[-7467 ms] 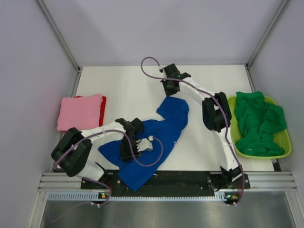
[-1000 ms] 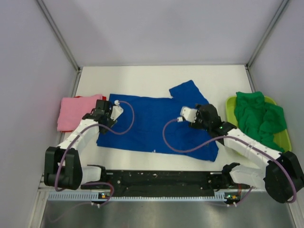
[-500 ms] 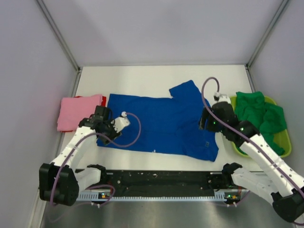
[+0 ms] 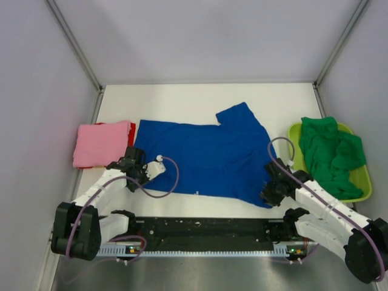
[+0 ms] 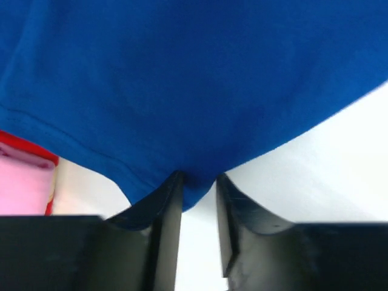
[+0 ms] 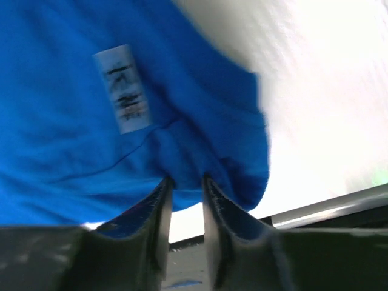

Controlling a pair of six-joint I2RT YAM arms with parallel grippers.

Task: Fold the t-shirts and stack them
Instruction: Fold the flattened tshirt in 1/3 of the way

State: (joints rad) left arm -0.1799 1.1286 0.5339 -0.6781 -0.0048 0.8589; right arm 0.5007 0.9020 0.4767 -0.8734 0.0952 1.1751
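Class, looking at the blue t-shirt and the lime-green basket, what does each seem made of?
The blue t-shirt: soft matte knit cloth, perhaps cotton; it lies limp and flat, with a sewn label. The lime-green basket: probably moulded plastic; smooth, rigid-looking rim of even colour.

A white bench sits between plain pale lilac-grey walls, with slanting metal struts at the corners. A slotted aluminium rail edges its near side. Soft, even light.

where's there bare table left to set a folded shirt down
Widest free patch: the far table strip between the blue t-shirt and back wall. Near strip is narrow. Crowded: pink t-shirt left, basket of green t-shirts right.
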